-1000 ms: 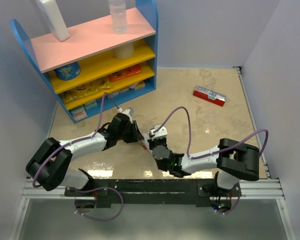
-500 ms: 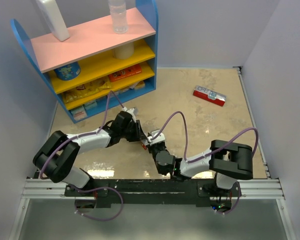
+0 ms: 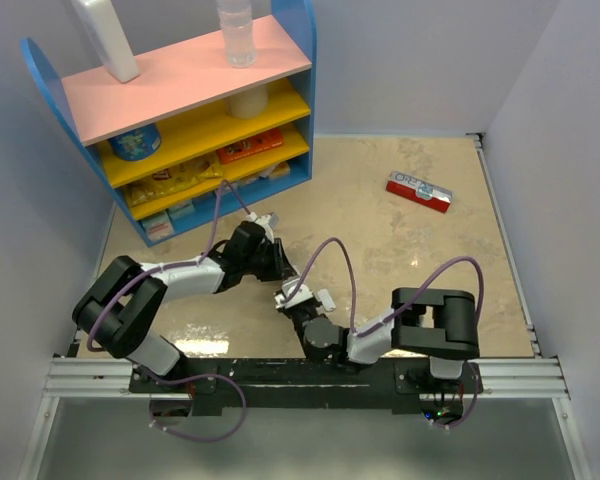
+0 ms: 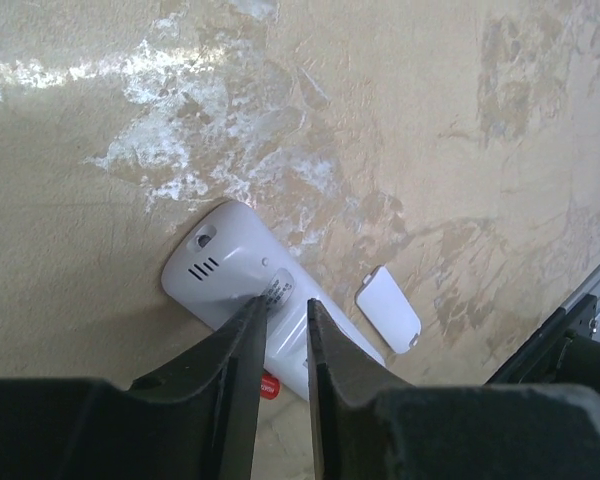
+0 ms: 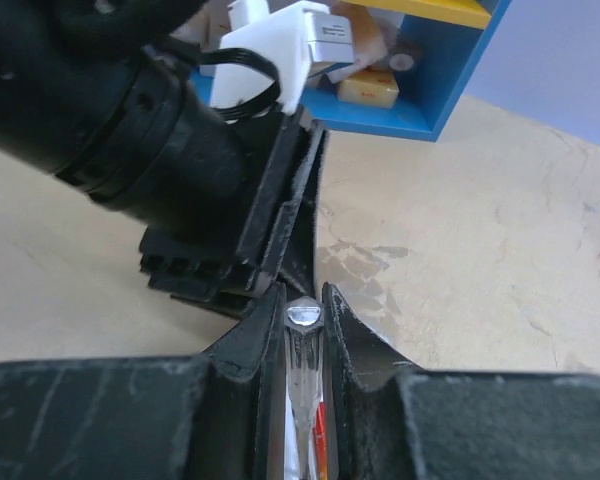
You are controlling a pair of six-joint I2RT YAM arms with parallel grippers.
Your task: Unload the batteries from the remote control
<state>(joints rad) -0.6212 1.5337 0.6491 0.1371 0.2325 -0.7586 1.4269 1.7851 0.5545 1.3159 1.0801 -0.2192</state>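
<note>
The white remote control (image 4: 225, 268) lies back-up on the table. My left gripper (image 4: 285, 303) stands over its middle, jaws almost together with a thin gap, tips on the remote. One red-orange battery (image 4: 268, 385) peeks out beside the remote under my left finger. The small white cover (image 4: 388, 310) lies loose to the right. My right gripper (image 5: 302, 290) is shut on the other battery (image 5: 302, 322), silver end up, just in front of the left gripper (image 5: 180, 150). In the top view the left gripper (image 3: 278, 265) and right gripper (image 3: 288, 293) are close together; the remote is hidden there.
A blue shelf unit (image 3: 180, 120) with pink and yellow shelves, bottles and packets stands at the back left. A red-and-white flat box (image 3: 418, 190) lies at the back right. Grey walls close the sides. The metal rail (image 3: 300, 380) runs along the near edge.
My right gripper has drawn back toward the near edge and to the left, away from the remote, with a battery in it. The left gripper stays over the remote.
</note>
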